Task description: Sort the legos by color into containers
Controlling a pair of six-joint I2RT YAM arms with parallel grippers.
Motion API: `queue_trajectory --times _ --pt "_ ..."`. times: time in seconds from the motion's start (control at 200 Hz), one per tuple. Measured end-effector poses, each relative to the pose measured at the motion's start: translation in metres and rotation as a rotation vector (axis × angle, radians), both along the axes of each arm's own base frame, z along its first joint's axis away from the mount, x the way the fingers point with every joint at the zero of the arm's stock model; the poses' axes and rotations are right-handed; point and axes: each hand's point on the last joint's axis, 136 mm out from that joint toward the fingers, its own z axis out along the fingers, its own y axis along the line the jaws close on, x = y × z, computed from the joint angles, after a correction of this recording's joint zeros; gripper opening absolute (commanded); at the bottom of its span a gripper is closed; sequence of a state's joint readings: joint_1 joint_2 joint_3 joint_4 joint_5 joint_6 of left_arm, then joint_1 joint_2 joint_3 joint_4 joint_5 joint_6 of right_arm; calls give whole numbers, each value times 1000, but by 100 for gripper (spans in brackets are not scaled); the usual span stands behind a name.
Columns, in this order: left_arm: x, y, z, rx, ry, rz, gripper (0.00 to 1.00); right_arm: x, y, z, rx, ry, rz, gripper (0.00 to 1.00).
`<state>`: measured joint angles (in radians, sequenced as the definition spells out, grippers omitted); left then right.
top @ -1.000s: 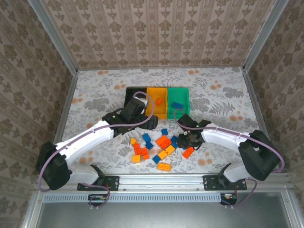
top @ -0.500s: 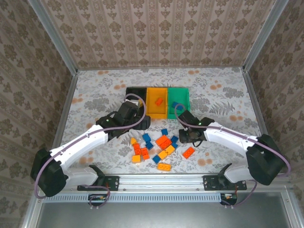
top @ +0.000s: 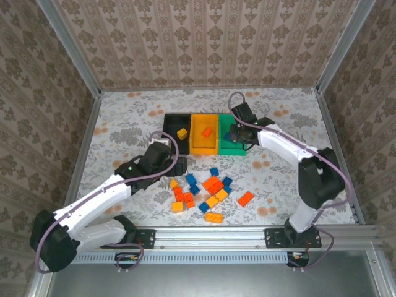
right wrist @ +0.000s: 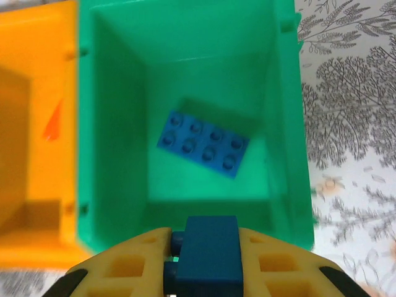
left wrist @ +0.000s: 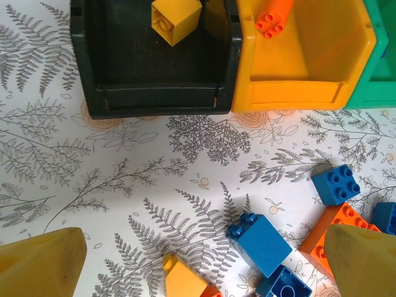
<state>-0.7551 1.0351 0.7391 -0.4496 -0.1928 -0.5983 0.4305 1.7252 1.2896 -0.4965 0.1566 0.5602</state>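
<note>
My right gripper (top: 240,132) hangs over the green container (top: 224,146), shut on a blue lego (right wrist: 209,252) held between its yellow fingers (right wrist: 133,263). Below it a flat blue lego (right wrist: 204,144) lies on the floor of the green bin (right wrist: 111,124). The black container (left wrist: 154,99) holds a yellow lego (left wrist: 176,18), and the orange-yellow container (left wrist: 291,93) holds a red-orange one (left wrist: 272,15). My left gripper (left wrist: 204,266) stands open and empty above the left edge of the loose pile (top: 207,189), near a blue lego (left wrist: 260,241) and a yellow one (left wrist: 182,281).
Several loose blue, yellow and red-orange legos lie scattered in front of the bins, with one red-orange brick (top: 245,198) off to the right. Metal posts and patterned walls close in the table on three sides, and a rail (top: 210,235) runs along the near edge.
My right gripper closed on a blue lego at the pile and carried it up over the green bin. My left arm drew back from the black bin towards the pile.
</note>
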Motion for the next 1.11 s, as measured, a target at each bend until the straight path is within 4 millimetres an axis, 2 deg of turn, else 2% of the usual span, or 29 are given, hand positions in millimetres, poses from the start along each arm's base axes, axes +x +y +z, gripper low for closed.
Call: queue_trajectory --times 0.075,0.125,0.225,0.355,0.41,0.49,0.63,0.685,0.775,0.925,1.01,1.105 --pt "-3 6 4 -13 -13 15 100 14 -2 -12 -11 20 -20 32" --pt "-5 11 5 -17 -17 26 100 23 -2 -16 -15 24 -27 44" --pt "-8 18 5 -18 -19 40 100 33 1 -16 -9 18 -38 63" --pt "-8 22 5 -23 -22 52 100 31 1 -9 6 5 -51 71" --pt "-8 23 5 -23 -20 59 100 24 -1 -4 19 1 -59 73" --pt "-8 25 2 -22 -14 68 100 2 -7 2 35 8 -69 74" --pt "-7 28 -2 -21 -9 78 100 -53 -16 1 53 65 -81 74" --pt "-6 28 -1 -25 -11 82 100 -78 -18 -7 58 111 -75 74" --pt "-4 28 -3 -33 -14 89 100 -123 -24 -33 34 238 -66 75" --pt "-4 30 -13 -30 8 96 100 -187 -24 -68 -6 451 -40 77" --pt "-5 31 -19 -27 24 95 100 -213 -22 -80 -12 534 -26 78" --pt "-6 31 -24 -29 33 93 100 -232 -22 -88 -18 595 -19 79"
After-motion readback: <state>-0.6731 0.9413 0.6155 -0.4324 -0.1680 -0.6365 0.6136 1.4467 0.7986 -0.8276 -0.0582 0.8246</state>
